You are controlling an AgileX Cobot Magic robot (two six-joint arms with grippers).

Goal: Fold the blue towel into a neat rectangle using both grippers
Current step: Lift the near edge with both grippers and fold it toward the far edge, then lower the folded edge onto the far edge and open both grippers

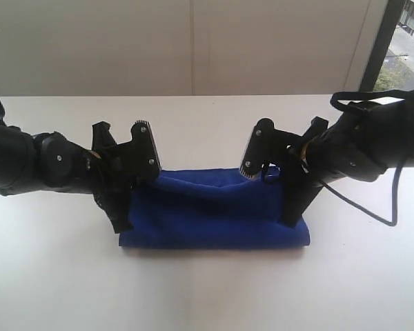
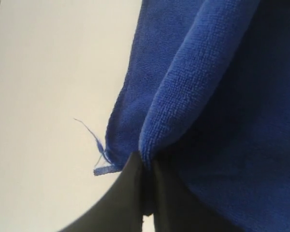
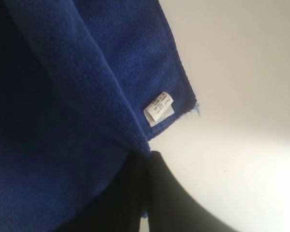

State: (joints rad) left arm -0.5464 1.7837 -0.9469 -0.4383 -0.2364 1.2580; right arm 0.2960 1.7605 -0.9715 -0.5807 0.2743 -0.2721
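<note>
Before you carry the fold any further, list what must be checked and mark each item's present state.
1. The left gripper is shut on the blue towel: ok.
2. The right gripper is shut on the towel's edge, close to the white tag: ok.
3. Both grips sit at about the same height in the exterior view: ok.
4. The folded edge nearest the exterior camera lies straight on the table: ok.
5. Cloth taut between the grips: not ok, it dips and creases in the middle.
6. Layers held in each pinch: cannot tell; a loose thread hangs at the left corner.
</note>
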